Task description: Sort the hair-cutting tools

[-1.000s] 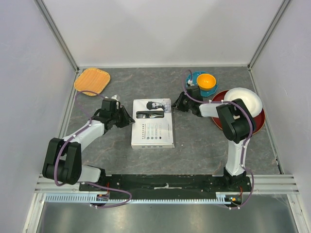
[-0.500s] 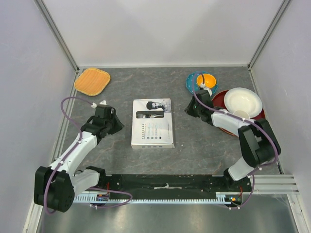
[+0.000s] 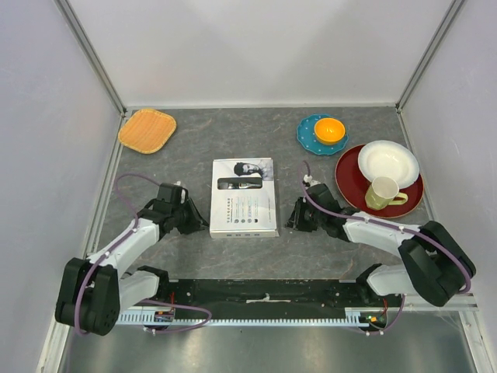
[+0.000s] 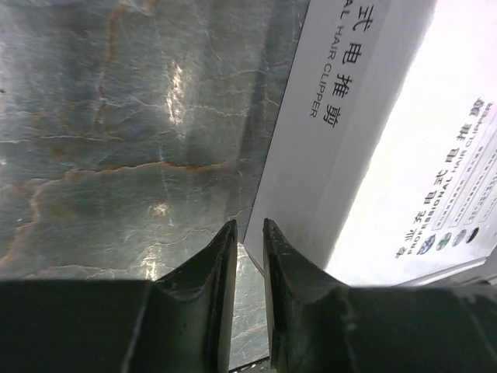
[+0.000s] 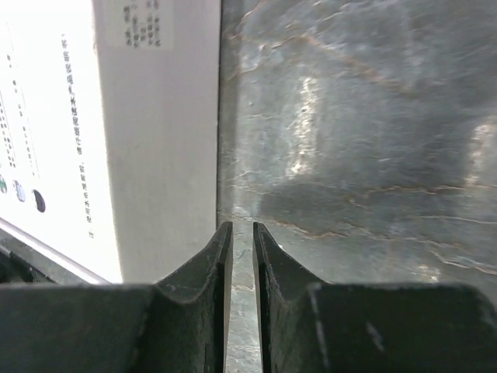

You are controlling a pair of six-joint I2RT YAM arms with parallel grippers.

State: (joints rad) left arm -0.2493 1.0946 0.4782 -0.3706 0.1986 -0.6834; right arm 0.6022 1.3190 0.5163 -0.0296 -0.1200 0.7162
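While both pairs of jaws stand barely parted, empty, the box [image 4: 334, 116] reads "HAIR CLIPPER".

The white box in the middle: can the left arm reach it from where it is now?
Probably yes. The left gripper sits low beside the white box, its fingertips pointing at the box's left side wall, with only a strip of bare table between them. Nothing appears to block the way.

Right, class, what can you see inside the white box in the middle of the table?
The white box lies closed, so only its printed top shows: text, small icons and a dark clipper-shaped picture. Whatever is inside is hidden.
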